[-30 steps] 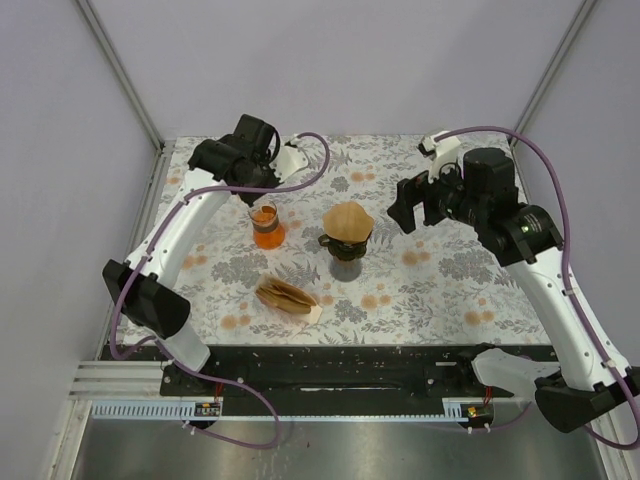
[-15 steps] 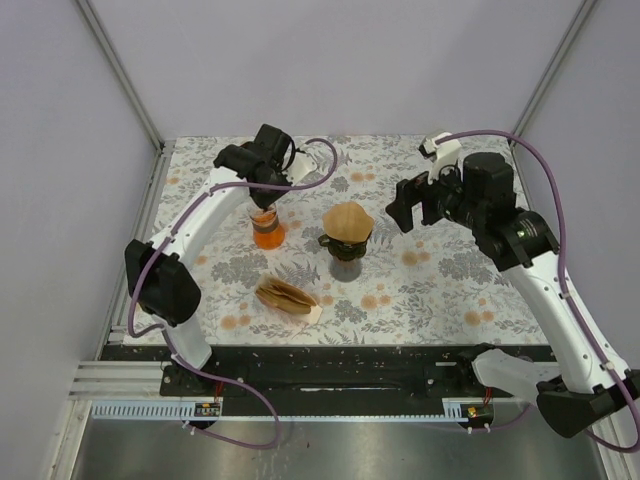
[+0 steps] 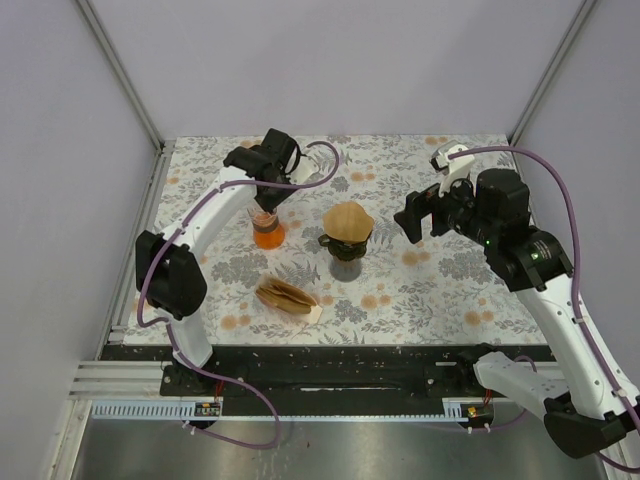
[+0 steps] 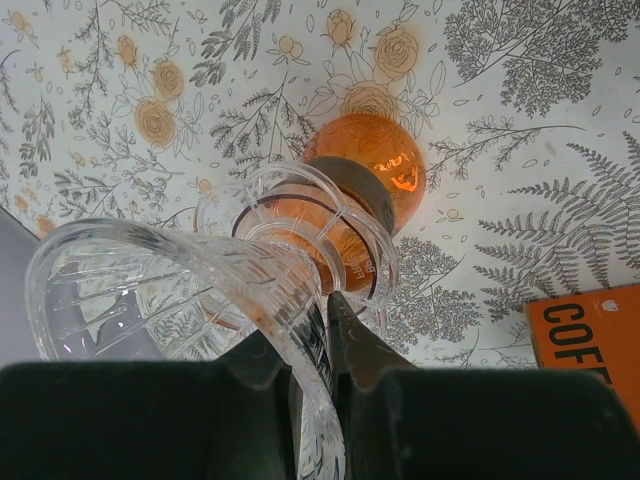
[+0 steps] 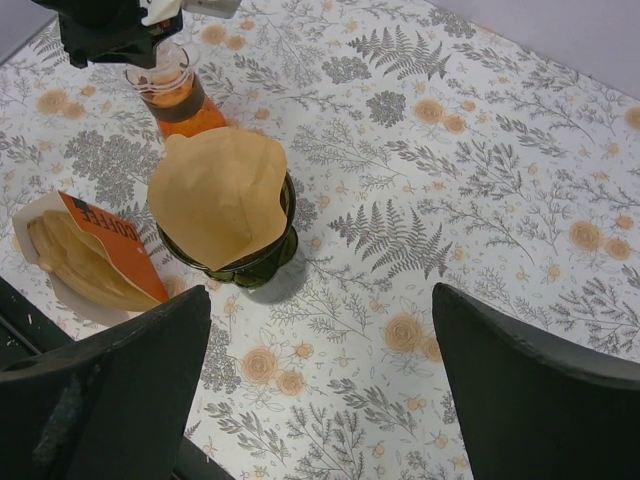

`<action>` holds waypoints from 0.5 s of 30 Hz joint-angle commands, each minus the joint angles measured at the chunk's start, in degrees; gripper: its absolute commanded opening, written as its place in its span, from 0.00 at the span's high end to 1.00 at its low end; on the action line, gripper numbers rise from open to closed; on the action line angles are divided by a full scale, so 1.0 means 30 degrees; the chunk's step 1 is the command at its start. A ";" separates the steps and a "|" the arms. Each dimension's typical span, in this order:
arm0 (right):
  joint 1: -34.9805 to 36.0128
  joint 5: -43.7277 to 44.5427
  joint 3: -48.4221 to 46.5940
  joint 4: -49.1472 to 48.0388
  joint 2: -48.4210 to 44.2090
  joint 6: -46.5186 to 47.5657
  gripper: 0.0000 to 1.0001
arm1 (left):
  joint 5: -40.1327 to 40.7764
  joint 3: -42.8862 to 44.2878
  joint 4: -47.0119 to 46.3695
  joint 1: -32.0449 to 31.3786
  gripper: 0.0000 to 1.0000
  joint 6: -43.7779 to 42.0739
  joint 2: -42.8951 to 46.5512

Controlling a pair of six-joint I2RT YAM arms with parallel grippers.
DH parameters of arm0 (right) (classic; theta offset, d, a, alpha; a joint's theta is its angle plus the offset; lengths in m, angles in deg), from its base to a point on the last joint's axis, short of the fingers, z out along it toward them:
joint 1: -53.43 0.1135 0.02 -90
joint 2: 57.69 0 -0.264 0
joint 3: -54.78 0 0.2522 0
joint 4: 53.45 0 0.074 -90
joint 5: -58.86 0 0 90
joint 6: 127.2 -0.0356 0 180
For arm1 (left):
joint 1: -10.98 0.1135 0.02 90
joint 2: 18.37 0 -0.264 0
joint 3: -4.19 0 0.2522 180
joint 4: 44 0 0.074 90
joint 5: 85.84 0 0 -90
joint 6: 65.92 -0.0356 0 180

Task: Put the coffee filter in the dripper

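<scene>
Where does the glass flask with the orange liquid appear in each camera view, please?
Top external: the flask stands left of centre, just left of the dripper.
Left wrist: it fills the middle, its clear rim below a ribbed glass piece pinched between the left fingers.
Right wrist: it is at top left, beyond the dripper.
Shared landmark: the orange filter packet, at the right edge in left wrist and at lower left in right wrist.
</scene>
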 commanded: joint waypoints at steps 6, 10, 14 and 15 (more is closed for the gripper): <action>-0.0071 0.0474 0.0552 -0.0844 -0.0841 -0.0740 0.01 | -0.0421 -0.0316 -0.0191 0.0557 1.00 0.0725 0.0728; -0.0071 0.0241 0.0933 -0.1049 -0.1223 -0.1180 0.01 | -0.0684 -0.1401 -0.0982 0.0557 1.00 0.0608 0.0904; -0.0071 0.0182 0.1021 -0.0991 -0.1515 -0.1385 0.01 | -0.0364 -0.2045 -0.1538 0.0586 1.00 0.0608 0.0992; -0.0071 0.0211 0.1051 -0.0991 -0.1603 -0.1385 0.01 | -0.0189 -0.2134 -0.1656 0.0586 1.00 0.0550 0.0963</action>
